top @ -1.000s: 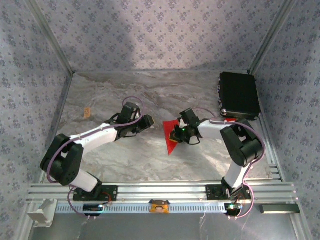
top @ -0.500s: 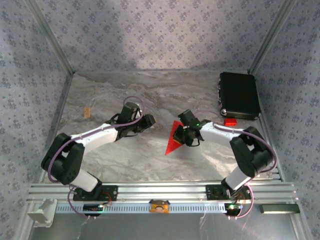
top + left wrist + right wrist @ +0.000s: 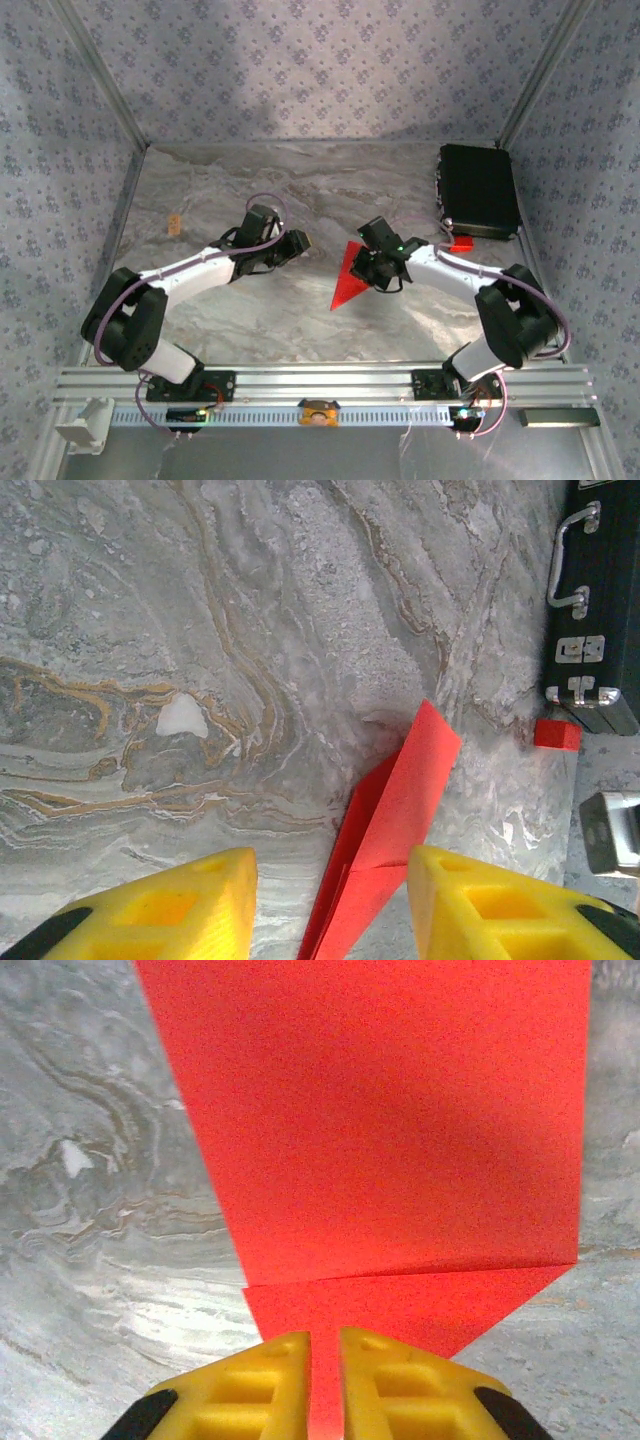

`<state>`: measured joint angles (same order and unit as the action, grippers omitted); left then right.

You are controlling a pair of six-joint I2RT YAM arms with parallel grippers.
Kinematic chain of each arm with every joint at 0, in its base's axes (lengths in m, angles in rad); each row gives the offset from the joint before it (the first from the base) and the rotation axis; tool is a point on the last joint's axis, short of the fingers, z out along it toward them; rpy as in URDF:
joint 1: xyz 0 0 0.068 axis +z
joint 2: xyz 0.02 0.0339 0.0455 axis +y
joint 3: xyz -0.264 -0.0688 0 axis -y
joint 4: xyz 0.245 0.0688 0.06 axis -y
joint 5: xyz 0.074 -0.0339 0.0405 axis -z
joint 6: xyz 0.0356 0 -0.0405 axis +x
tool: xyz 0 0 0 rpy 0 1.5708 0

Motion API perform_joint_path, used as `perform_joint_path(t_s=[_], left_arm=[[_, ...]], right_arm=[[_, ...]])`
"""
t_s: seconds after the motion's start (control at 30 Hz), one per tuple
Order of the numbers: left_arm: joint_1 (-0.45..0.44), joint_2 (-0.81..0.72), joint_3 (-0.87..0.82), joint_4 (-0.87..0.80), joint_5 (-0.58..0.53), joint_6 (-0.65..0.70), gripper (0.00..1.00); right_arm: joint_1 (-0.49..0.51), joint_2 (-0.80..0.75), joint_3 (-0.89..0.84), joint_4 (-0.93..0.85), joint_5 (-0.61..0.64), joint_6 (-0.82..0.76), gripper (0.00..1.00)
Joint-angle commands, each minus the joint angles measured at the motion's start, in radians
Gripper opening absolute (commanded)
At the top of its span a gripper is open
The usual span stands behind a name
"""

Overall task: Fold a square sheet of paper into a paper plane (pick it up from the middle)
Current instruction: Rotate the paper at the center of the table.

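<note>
Two arms reach in over the marbled counter [image 3: 250,310] towards one sheet of paper [image 3: 347,283], bright red and folded into a long, narrow triangle. It lies near the middle of the counter with its sharp point towards the arm bases.

One hand, the left hand [image 3: 300,241], sits to the left of the paper and apart from it. Its two yellow fingers [image 3: 150,905] are spread wide with nothing between them, and the paper [image 3: 390,820] shows on the counter beyond the gap.

The right hand [image 3: 368,268] is at the paper's right edge. In its wrist view its two fingers [image 3: 265,1380] stand almost together, with a thin slit of red between them. I cannot tell whether they pinch the paper [image 3: 380,1110].

One black case [image 3: 478,190] lies at the far right, and one small chunky red piece [image 3: 460,243] sits just beside its near edge. One small tan scrap [image 3: 174,224] lies far left.
</note>
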<state>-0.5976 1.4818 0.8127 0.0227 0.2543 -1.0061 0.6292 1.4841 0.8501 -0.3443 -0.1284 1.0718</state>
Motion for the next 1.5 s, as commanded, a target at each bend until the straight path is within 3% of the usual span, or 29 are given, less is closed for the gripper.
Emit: perform_joint_path(t_s=[0.0, 0.13, 0.2, 0.27, 0.37, 0.47, 0.6, 1.0, 1.47], left_arm=[[0.001, -0.028, 0.009, -0.005, 0.004, 0.016, 0.43], [0.001, -0.022, 0.020, -0.015, 0.000, 0.023, 0.43], [0.000, -0.023, 0.020, -0.012, 0.002, 0.027, 0.43], [-0.002, -0.023, 0.016, -0.010, -0.001, 0.022, 0.42], [-0.005, -0.014, 0.017, -0.001, 0.002, 0.021, 0.41], [-0.010, 0.005, 0.021, 0.020, 0.012, 0.013, 0.40], [-0.025, 0.070, 0.065, 0.027, 0.060, 0.024, 0.34], [-0.074, 0.204, 0.138, 0.064, 0.127, 0.015, 0.24], [-0.116, 0.412, 0.233, 0.097, 0.227, -0.010, 0.14]], right_arm=[[0.009, -0.061, 0.023, -0.026, 0.085, -0.085, 0.18], [0.022, -0.133, 0.008, -0.017, 0.208, -0.181, 0.18], [0.011, -0.152, -0.028, 0.048, 0.201, -0.201, 0.25], [-0.025, -0.141, -0.075, 0.152, 0.064, -0.287, 0.24], [-0.100, -0.070, -0.120, 0.279, -0.150, -0.284, 0.17], [-0.146, 0.020, -0.133, 0.315, -0.247, -0.260, 0.02], [-0.158, 0.085, -0.186, 0.459, -0.337, -0.215, 0.02], [-0.155, 0.245, -0.126, 0.379, -0.424, -0.250, 0.01], [-0.141, 0.221, -0.152, 0.381, -0.435, -0.222, 0.04]])
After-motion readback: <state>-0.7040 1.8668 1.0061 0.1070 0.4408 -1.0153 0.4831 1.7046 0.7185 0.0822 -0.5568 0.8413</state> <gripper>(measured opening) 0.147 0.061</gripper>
